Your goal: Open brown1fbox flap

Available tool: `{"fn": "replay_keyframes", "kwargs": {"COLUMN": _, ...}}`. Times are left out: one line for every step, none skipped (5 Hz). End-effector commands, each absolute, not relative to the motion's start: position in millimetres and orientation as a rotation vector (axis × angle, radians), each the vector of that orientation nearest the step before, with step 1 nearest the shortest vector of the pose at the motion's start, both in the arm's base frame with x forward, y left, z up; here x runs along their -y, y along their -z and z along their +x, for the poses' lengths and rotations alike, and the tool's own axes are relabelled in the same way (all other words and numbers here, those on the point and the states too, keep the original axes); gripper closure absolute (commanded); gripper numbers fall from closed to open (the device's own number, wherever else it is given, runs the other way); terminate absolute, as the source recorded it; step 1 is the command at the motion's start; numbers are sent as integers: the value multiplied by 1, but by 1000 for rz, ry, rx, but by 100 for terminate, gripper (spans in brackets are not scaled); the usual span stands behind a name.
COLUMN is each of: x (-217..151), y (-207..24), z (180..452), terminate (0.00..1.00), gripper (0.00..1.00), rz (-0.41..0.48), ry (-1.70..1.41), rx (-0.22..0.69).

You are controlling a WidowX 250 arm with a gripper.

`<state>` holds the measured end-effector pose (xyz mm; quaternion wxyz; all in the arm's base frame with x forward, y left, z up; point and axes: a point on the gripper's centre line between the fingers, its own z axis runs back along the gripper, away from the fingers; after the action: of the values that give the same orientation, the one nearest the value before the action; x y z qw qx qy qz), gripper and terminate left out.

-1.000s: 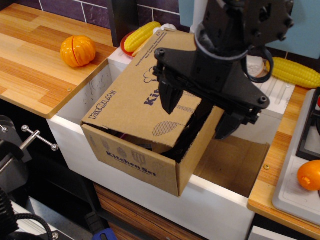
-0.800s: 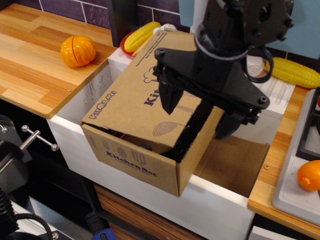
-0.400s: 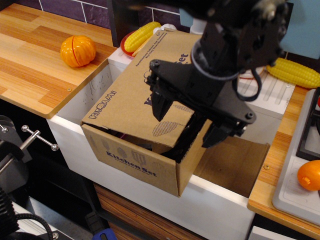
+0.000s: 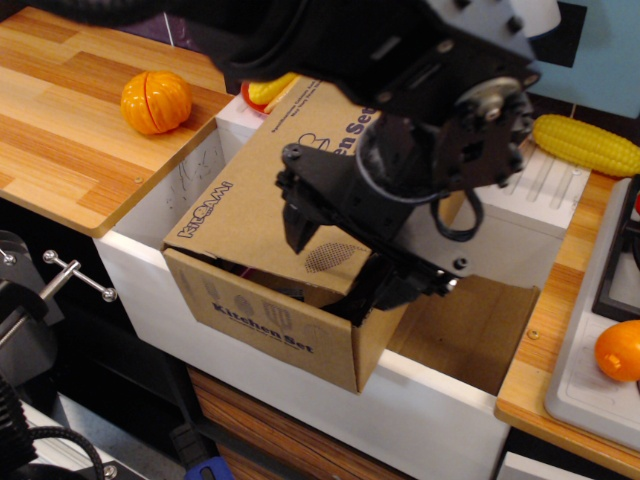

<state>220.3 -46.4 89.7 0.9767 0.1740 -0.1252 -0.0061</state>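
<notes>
The brown1fbox (image 4: 290, 330) is a brown cardboard box with blue "Kitchen Set" lettering on its front. It rests tilted on the front rim of the white basin (image 4: 420, 410). Its flap (image 4: 250, 205), a wide printed panel, lies sloped over the top and stands slightly raised at its front right edge, with a dark gap beneath. My black gripper (image 4: 345, 265) hangs over the flap's right part with its fingers spread. One finger (image 4: 298, 225) is over the flap. The other (image 4: 392, 288) is at the box's right edge by the gap.
An orange pumpkin-like toy (image 4: 156, 101) lies on the wooden counter at left. A corn cob (image 4: 585, 143) lies at the back right and another (image 4: 268, 90) on a red plate behind the box. An orange fruit (image 4: 618, 350) sits on a grey tray at right.
My gripper and arm have moved left and down over the flap, and the arm now covers more of the back. The box and flap have barely moved.
</notes>
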Motion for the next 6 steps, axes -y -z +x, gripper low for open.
{"fn": "replay_keyframes", "kwargs": {"x": 37, "y": -89, "z": 226, "terminate": 0, "gripper": 0, "rz": 402, "ry": 30, "rx": 303}}
{"fn": "replay_keyframes", "kwargs": {"x": 34, "y": -91, "z": 227, "terminate": 0, "gripper": 0, "rz": 444, "ry": 58, "rx": 315}}
{"fn": "replay_keyframes", "kwargs": {"x": 31, "y": -97, "z": 229, "terminate": 0, "gripper": 0, "rz": 461, "ry": 77, "rx": 307}}
{"fn": "replay_keyframes", "kwargs": {"x": 29, "y": -105, "z": 230, "terminate": 0, "gripper": 0, "rz": 482, "ry": 94, "rx": 298}}
{"fn": "replay_keyframes", "kwargs": {"x": 24, "y": -118, "z": 233, "terminate": 0, "gripper": 0, "rz": 507, "ry": 117, "rx": 280}}
{"fn": "replay_keyframes", "kwargs": {"x": 7, "y": -143, "z": 239, "terminate": 0, "gripper": 0, "rz": 535, "ry": 170, "rx": 254}}
